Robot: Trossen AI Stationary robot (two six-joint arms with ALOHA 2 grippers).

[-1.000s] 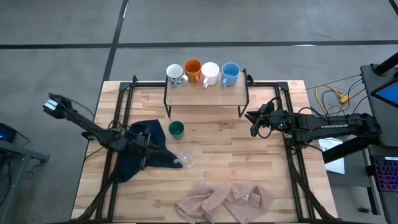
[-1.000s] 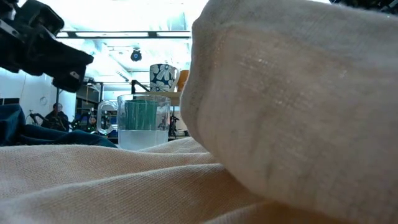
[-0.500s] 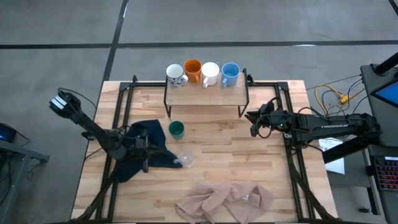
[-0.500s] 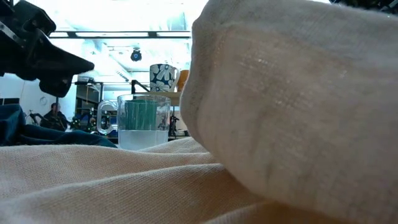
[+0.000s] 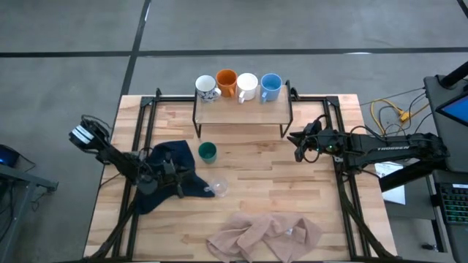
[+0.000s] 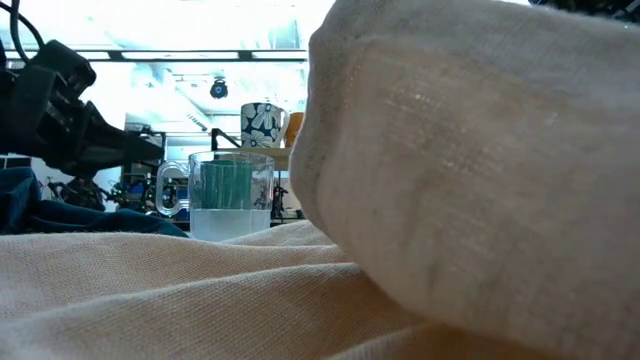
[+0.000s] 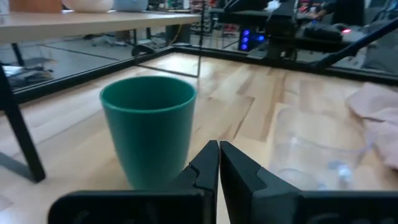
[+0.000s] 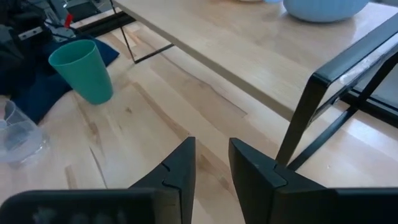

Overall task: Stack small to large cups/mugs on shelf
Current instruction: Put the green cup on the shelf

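Observation:
Four mugs stand in a row along the far edge of the shelf (image 5: 242,111): patterned (image 5: 207,88), orange (image 5: 227,82), white (image 5: 247,85), light blue (image 5: 270,86). The dark green cup (image 5: 208,152) stands upright on the table in front of the shelf. The clear glass cup (image 5: 217,187) stands nearer. My left gripper (image 5: 178,183) is shut and empty, low over the dark blue cloth, pointing level toward the green cup (image 7: 149,127) and the glass cup (image 7: 314,146). My right gripper (image 5: 295,143) is open and empty beside the shelf's right legs, and its fingers (image 8: 180,165) show a gap.
A dark blue cloth (image 5: 165,169) lies under my left gripper. A crumpled beige cloth (image 5: 265,235) lies at the near edge and fills most of the low view (image 6: 450,200). Black rails (image 5: 342,183) run along the table's sides. The shelf's black leg (image 8: 309,106) stands just ahead of my right gripper.
My left gripper has gone down toward the dark blue cloth and tipped closer to level, moving slightly toward the glass cup, while the arm behind it has swung nearer. The cups and cloths have stayed where they were.

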